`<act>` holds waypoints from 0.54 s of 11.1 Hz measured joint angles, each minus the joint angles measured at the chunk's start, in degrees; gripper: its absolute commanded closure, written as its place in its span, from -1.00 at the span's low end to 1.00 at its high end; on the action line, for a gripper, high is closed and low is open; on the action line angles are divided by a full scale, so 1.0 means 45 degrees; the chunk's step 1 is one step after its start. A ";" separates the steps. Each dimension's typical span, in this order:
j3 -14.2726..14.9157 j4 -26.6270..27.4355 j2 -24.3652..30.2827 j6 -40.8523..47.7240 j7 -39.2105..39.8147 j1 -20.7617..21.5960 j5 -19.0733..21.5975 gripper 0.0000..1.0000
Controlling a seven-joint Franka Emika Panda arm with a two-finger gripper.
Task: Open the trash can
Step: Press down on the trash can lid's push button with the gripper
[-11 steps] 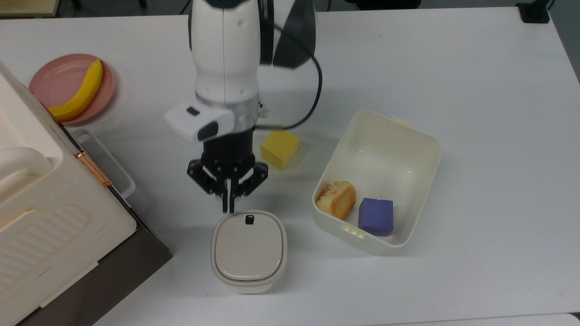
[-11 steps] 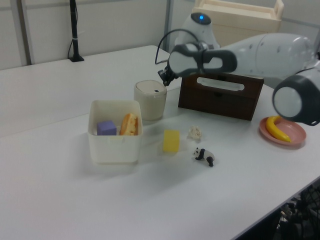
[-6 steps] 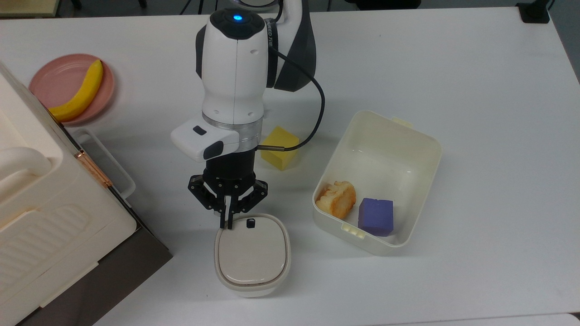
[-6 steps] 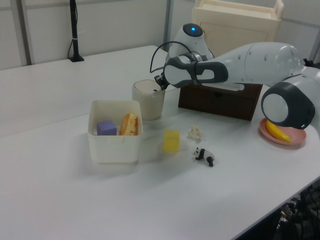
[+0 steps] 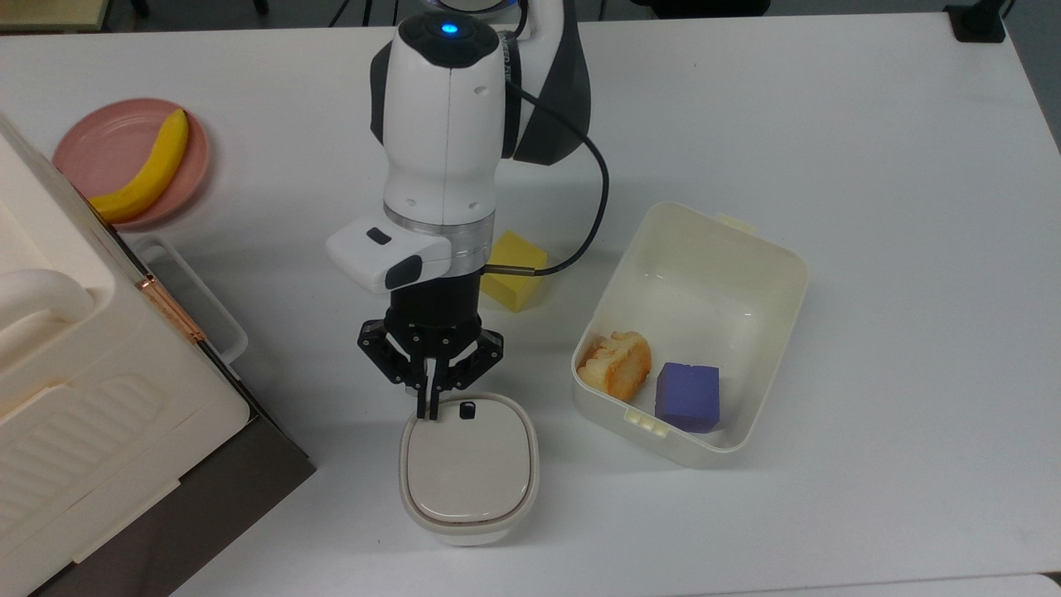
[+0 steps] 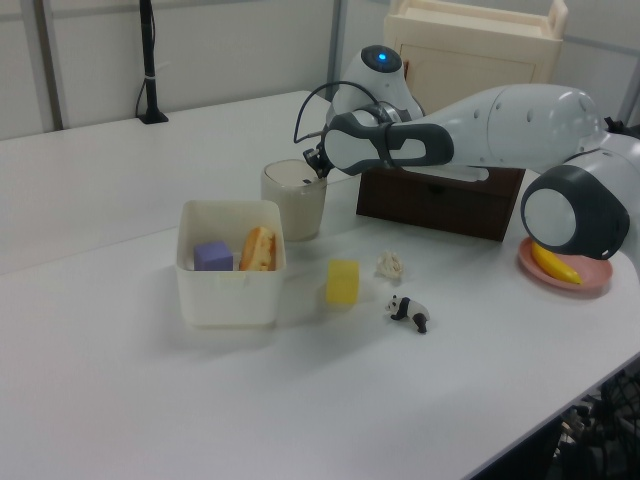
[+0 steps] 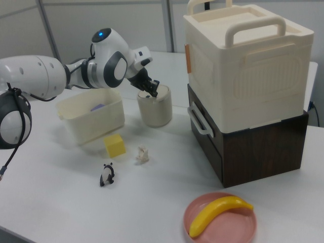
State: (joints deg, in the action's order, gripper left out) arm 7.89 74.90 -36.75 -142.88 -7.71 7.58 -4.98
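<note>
1. Top view: the bin point(image 5: 469, 468) stands on the table point(image 5: 870, 249) near the lower middle, and its beige lid point(image 5: 468, 464) lies flat and closed.
2. The button point(image 5: 467, 409) sits at 12 o'clock on the lid.
3. The tool point(image 5: 429, 408) points down at the rim of the bin at about 11 o'clock, just beside the button; its fingers are narrow, almost together, and hold nothing.
4. The tub point(image 5: 692, 332) is at 2 o'clock from the bin, with bread point(image 5: 615, 365) and a purple cube point(image 5: 688, 396) inside.
5. A yellow block point(image 5: 515, 274) lies at 12 o'clock from the bin, partly under the arm.
6. Left view: the tool point(image 6: 315, 170) is at the top edge of the bin point(image 6: 294, 200).
</note>
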 measured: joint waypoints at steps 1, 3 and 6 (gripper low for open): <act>-0.0001 -0.0079 0.0015 0.0000 -0.0191 0.0095 0.0000 0.82; -0.0001 -0.0154 0.0023 0.0000 -0.0460 0.0208 0.0000 0.82; -0.0013 -0.0119 -0.0037 0.0003 -0.0505 0.0295 0.0000 0.82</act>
State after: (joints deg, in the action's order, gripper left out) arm 7.84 74.37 -36.91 -142.87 -9.98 8.91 -4.98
